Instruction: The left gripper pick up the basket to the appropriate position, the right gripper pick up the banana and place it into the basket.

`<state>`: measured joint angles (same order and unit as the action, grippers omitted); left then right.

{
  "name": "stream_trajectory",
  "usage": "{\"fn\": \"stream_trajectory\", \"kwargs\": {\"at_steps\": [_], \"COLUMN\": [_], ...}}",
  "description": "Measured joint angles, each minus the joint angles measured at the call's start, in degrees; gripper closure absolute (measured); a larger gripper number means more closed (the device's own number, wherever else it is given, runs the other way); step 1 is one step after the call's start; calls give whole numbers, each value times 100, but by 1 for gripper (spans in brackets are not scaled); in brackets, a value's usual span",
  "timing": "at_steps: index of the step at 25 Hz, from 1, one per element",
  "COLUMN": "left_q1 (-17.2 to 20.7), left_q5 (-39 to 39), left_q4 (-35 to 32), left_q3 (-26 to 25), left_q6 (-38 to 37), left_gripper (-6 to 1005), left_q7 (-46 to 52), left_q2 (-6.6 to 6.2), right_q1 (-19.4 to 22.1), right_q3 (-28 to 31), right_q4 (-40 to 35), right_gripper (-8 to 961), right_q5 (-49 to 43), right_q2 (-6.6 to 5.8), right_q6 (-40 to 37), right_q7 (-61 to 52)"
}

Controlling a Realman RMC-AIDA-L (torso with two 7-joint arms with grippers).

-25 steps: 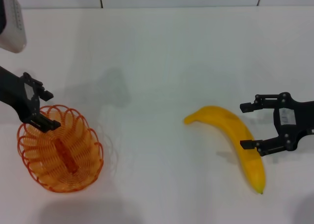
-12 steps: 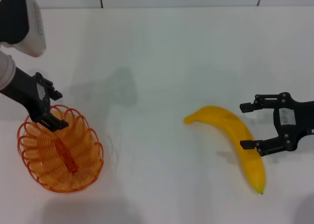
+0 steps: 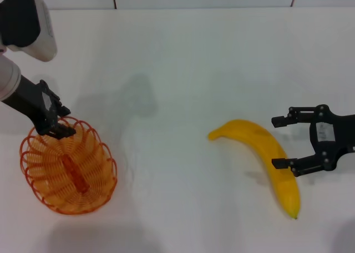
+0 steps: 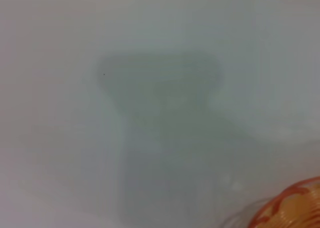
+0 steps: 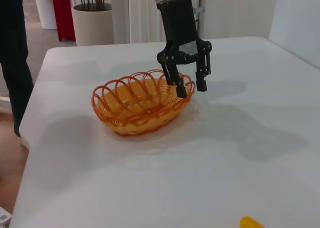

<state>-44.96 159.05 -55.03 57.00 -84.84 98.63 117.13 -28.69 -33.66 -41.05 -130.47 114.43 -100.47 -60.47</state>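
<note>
The orange wire basket [image 3: 69,167] sits on the white table at the front left, with nothing in it; it also shows in the right wrist view [image 5: 140,105] and at a corner of the left wrist view [image 4: 292,208]. My left gripper [image 3: 64,121] is open at the basket's far rim. In the right wrist view the left gripper [image 5: 191,88] has one finger inside the rim and one outside. The yellow banana [image 3: 260,147] lies at the right; only its tip [image 5: 250,222] shows in the right wrist view. My right gripper [image 3: 277,142] is open, its fingertips at the banana's right side.
The white table [image 3: 183,70] stretches between basket and banana. A wall runs along its back. In the right wrist view the table's edge [image 5: 30,138] lies beyond the basket, with a planter [image 5: 92,23] and a dark-clothed person [image 5: 15,63] past it.
My left arm has swung in from the left, and its gripper has shifted along the basket's far rim. The basket, the banana and the right gripper have not moved.
</note>
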Motion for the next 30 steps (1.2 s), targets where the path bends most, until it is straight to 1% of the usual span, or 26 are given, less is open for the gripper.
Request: {"fn": "stream_trajectory", "kwargs": {"at_steps": [3, 9, 14, 20, 22, 23, 26, 28, 29, 30], "left_q1": [6, 25, 30, 31, 36, 42, 142, 280, 280, 347], "left_q5": [-6, -1, -101, -126, -150, -165, -303, -427, -427, -494], "left_q4": [-1, -33, -49, -53, -69, -84, -358, -679, -679, -851], "left_q3": [138, 440, 491, 481, 454, 437, 285, 67, 67, -49], "left_q6": [22, 127, 137, 34, -108, -188, -598, -945, -945, -1078], "left_gripper": [553, 678, 782, 850, 888, 889, 894, 897, 899, 901], "left_q7": [56, 179, 138, 58, 30, 17, -57, -129, -129, -153], "left_q2": [-1, -4, -10, -22, -29, -36, -50, -50, -50, -50], "right_q1": [-1, 17, 26, 29, 30, 30, 30, 31, 30, 33], "right_q3": [0, 0, 6, 9, 14, 15, 17, 17, 17, 17], "right_q4": [0, 0, 21, 82, 82, 81, 81, 81, 80, 80], "right_gripper": [77, 77, 77, 77, 77, 77, 77, 77, 77, 77], "right_q5": [-5, -1, -9, -13, -14, -14, -14, -14, -14, -14], "right_q2": [0, 0, 0, -16, -21, -23, -29, -35, -35, -35], "right_q6": [0, 13, 44, 46, 46, 46, 40, 32, 31, 30], "right_q7": [0, 0, 0, 0, 0, 0, 0, 0, 0, 0]}}
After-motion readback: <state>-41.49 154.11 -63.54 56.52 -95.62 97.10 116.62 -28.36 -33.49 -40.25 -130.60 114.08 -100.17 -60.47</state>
